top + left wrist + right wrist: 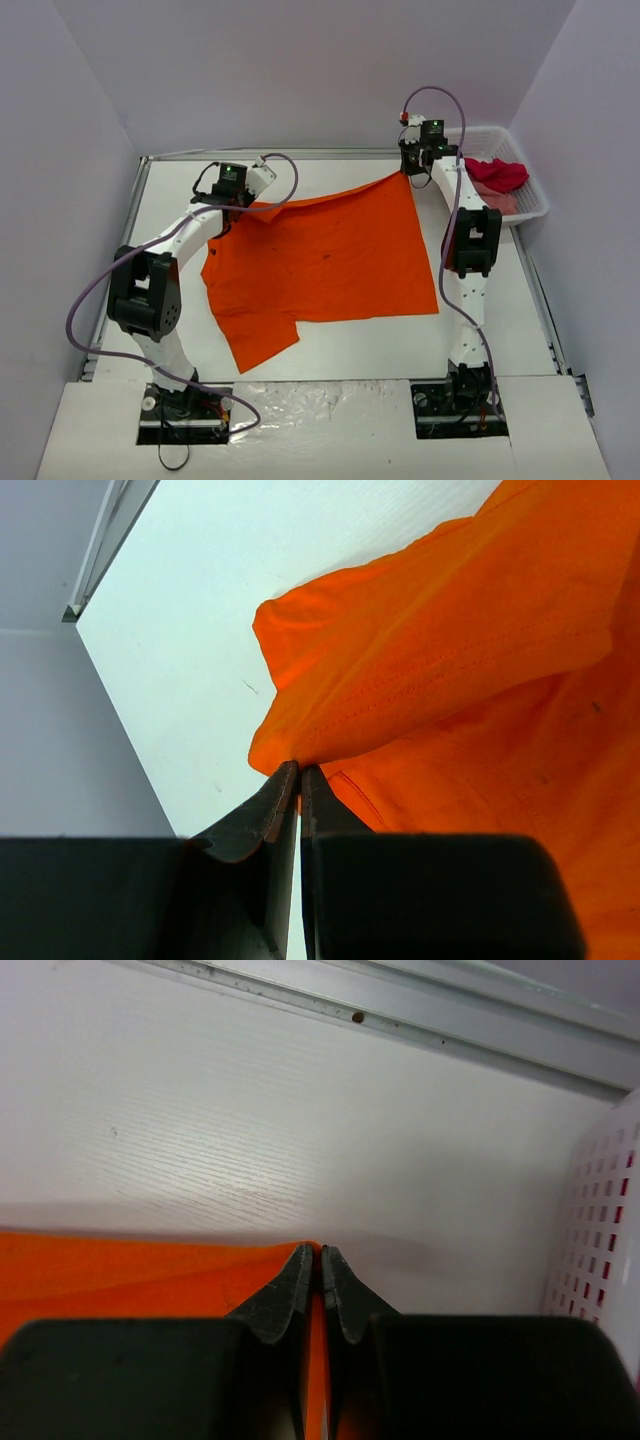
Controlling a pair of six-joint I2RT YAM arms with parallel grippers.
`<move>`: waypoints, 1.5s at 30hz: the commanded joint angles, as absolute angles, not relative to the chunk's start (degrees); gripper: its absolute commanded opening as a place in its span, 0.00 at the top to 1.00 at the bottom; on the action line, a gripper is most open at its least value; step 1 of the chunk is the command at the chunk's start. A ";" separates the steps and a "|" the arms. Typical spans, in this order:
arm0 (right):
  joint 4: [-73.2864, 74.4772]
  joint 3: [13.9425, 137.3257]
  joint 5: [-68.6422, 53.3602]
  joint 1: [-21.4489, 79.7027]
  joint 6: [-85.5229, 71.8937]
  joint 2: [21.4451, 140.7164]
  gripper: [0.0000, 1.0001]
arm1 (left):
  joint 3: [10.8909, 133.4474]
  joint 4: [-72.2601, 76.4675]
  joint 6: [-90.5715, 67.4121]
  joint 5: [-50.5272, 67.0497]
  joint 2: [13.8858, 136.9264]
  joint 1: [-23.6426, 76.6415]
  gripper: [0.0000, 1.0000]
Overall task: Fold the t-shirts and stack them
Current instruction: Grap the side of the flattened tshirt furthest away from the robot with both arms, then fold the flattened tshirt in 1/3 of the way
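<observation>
The orange shirt (330,255) is laid out on the surface (400,340) between the two arms. It is mostly flat, with one sleeve pointing toward the near left. Its far edge is held at both ends.

- The left tool (298,770) is closed on the far-left corner of the cloth. A stitched hem is seen bunched at its tips.
- The right tool (320,1252) is closed on the far-right corner, near the basket (535,205). A thin edge of orange cloth is pinched between its tips.

The red shirt (497,173) and the pink shirt (503,202) are seen crumpled inside the basket, the red one lying partly over the pink one. No folded shirt and no stack is seen on the surface.

Progress is judged to be early. The orange shirt is spread out and gripped, but no crease or doubled layer is visible across its body, so the first fold is taken as not yet made. The following work is judged to be left:

1. The orange shirt is to be folded and set down as the base of the stack.
2. The red shirt is to be taken from the basket, spread, folded and stacked.
3. The pink shirt is to be treated likewise.
</observation>
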State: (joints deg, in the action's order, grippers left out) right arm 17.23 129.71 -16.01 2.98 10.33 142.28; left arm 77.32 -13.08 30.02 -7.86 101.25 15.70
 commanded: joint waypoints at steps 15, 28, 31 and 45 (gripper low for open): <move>18.19 118.67 -15.47 2.81 12.22 129.03 1.00 | 78.58 -17.75 30.94 -7.82 91.24 15.21 0.98; 18.19 109.43 -16.00 2.90 13.27 124.02 1.00 | 72.16 -19.86 31.11 -7.38 86.49 15.82 0.98; 18.11 107.50 -15.65 2.81 13.80 122.53 1.00 | 70.23 -20.21 30.76 -7.03 85.52 16.17 0.98; 18.11 102.13 -15.82 2.81 14.06 120.41 1.00 | 66.27 -24.70 29.44 -4.92 82.35 17.75 0.98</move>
State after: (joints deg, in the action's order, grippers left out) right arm 17.34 103.15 -15.92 2.98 13.54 123.83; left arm 66.96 -21.91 30.26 -5.34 83.81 17.34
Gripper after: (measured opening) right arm 0.015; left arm 0.031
